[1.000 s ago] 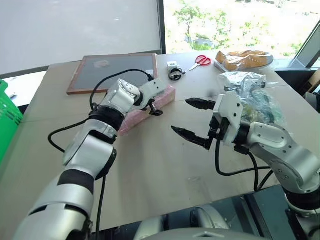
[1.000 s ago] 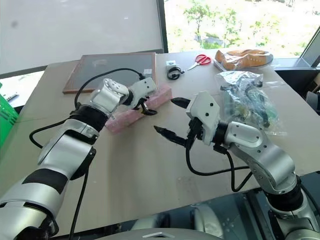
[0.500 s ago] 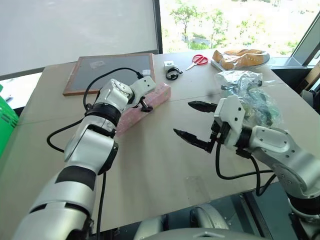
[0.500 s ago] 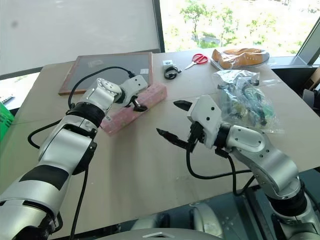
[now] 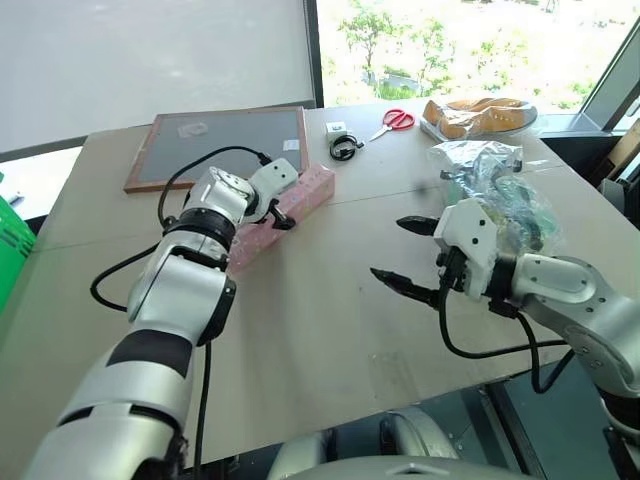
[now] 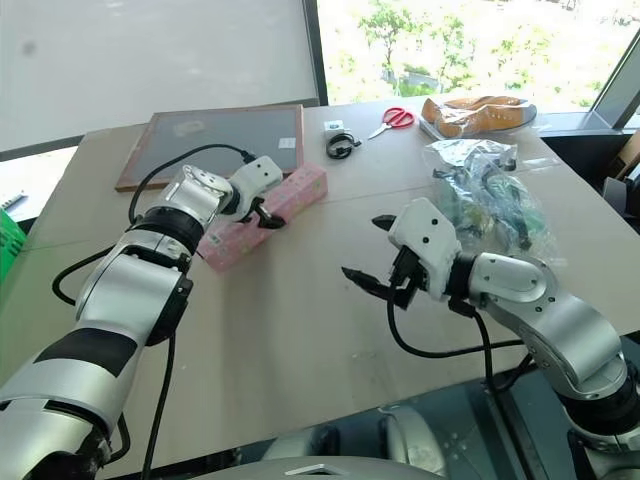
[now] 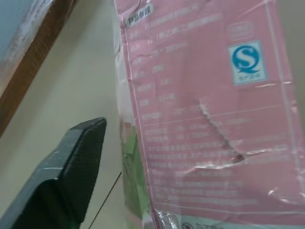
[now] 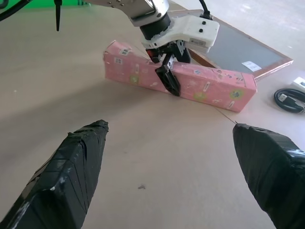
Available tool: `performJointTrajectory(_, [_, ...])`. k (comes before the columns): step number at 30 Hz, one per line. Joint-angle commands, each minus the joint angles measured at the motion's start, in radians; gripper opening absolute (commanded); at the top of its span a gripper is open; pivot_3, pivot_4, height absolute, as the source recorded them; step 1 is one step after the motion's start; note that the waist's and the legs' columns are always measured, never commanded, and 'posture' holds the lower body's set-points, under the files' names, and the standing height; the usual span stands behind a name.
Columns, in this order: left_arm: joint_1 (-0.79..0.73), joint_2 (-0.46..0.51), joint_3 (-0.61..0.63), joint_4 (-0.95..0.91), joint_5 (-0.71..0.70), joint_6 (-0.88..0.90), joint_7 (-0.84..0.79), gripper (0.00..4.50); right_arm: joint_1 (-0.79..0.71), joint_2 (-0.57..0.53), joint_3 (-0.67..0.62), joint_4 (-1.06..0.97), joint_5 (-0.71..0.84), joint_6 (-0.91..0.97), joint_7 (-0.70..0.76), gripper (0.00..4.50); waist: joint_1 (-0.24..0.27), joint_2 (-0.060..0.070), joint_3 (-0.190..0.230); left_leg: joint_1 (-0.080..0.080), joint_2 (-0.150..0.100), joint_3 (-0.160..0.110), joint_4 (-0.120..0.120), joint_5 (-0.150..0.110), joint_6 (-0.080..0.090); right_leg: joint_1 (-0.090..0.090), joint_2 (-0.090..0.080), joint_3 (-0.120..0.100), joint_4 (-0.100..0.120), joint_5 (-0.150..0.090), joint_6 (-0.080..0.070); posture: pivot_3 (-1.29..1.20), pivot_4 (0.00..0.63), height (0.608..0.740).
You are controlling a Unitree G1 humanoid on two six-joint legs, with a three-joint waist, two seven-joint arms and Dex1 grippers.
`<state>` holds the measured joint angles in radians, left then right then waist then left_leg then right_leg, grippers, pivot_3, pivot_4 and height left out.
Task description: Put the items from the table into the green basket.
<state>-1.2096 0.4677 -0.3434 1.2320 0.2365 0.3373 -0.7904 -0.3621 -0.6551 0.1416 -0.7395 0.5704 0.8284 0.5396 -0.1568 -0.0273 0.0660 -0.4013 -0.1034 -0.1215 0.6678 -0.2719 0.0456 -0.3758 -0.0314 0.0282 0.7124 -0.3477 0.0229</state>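
The long pink flat box (image 5: 312, 189) lies slantwise on the pale table (image 5: 320, 340), just in front of the dark board. My left gripper (image 5: 281, 214) is down over the box's middle, its fingers astride it. One black finger (image 7: 71, 167) stands a small gap off the box's (image 7: 205, 119) side, so the jaws are open. My right gripper (image 5: 388, 248) hovers open and empty above the table's middle, its fingertips pointing toward the box (image 8: 205, 83). A strip of the green basket (image 5: 10, 240) shows past the table's left edge.
A dark wood-framed board (image 5: 220, 145) lies at the back left. A coiled black cable (image 5: 347, 148) and red scissors (image 5: 398, 120) are behind the box. A big clear bag (image 5: 500, 185) sits beyond my right gripper, with a plate of tan things (image 5: 480, 113) behind it.
My left gripper has slid left along the pink box and rolled a little. My right gripper has drifted right and down. The head camera has shifted slightly.
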Motion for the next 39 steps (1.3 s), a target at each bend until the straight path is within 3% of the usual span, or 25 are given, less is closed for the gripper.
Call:
performJointTrajectory(1, [0.032,0.011,0.022,0.042,0.023,-0.015,0.068,2.84,-0.022,0.007,-0.01,-0.032,0.003,0.002,-0.002,4.5,0.0,0.001,0.0,0.001,0.0,0.0,0.0,0.0,0.0,0.0,0.0,0.0,0.0,0.0,0.0,-0.2,0.103,0.74])
performJointTrajectory(4, [0.043,0.01,0.054,0.038,0.003,-0.051,0.064,2.57,-0.025,0.008,-0.016,-0.039,0.009,0.009,-0.005,4.5,0.0,0.003,-0.002,0.002,0.0,0.0,0.0,0.0,0.0,0.001,0.0,0.0,0.0,0.0,0.0,-0.2,0.103,0.74])
performJointTrajectory(7, [0.046,0.014,0.126,0.018,-0.055,-0.073,0.005,1.79,-0.028,0.008,-0.02,-0.041,0.008,0.012,-0.004,4.5,0.004,0.006,-0.004,0.002,0.0,0.0,0.0,0.0,0.0,0.001,0.0,0.0,0.0,0.0,0.0,-0.2,0.099,0.74])
performJointTrajectory(14, [0.089,0.123,0.284,-0.131,-0.198,-0.058,-0.19,1.79,-0.063,0.034,-0.001,-0.007,-0.004,-0.015,0.012,4.5,-0.001,0.007,-0.004,0.001,0.0,0.0,0.0,0.0,0.0,0.0,0.0,0.0,0.001,0.0,0.0,-0.15,0.074,0.74])
performJointTrajectory(20, [0.194,0.224,0.392,-0.42,-0.297,0.089,-0.218,1.79,-0.115,0.072,0.017,0.044,-0.016,-0.056,0.045,4.5,0.002,0.007,-0.004,0.0,0.0,0.0,0.0,0.0,0.0,-0.001,0.0,0.0,0.001,0.0,0.0,-0.11,0.06,0.74])
performJointTrajectory(26, [0.228,0.35,0.577,-0.517,-0.317,0.104,0.089,1.79,-0.256,0.201,0.055,0.169,-0.011,-0.139,0.101,4.5,0.004,0.004,-0.006,0.001,0.0,-0.001,0.0,0.0,-0.001,-0.003,0.0,-0.001,0.002,0.0,0.0,-0.01,0.04,0.74])
performJointTrajectory(32, [0.189,0.548,0.61,-0.314,-0.201,-0.141,0.461,1.79,-0.418,0.372,0.145,0.371,-0.081,-0.261,0.157,4.5,0.013,-0.005,-0.012,0.005,-0.001,-0.002,0.001,0.001,-0.003,-0.004,-0.001,-0.004,0.003,0.001,0.0,0.1,0.018,0.74])
performJointTrajectory(36, [0.135,0.672,0.618,-0.183,-0.183,-0.203,0.577,1.79,-0.484,0.456,0.162,0.44,-0.063,-0.339,0.243,4.5,0.048,-0.017,-0.02,0.005,-0.004,-0.006,0.0,0.001,-0.004,-0.006,-0.003,-0.008,0.004,0.001,0.0,0.16,0.005,0.74])
performJointTrajectory(39, [0.151,0.749,0.623,-0.109,-0.186,-0.237,0.591,1.79,-0.519,0.506,0.155,0.48,-0.037,-0.388,0.318,4.5,0.072,-0.02,-0.022,0.005,-0.009,-0.011,0.001,0.001,-0.004,-0.007,-0.005,-0.009,0.004,0.001,0.0,0.2,0.0,0.74])
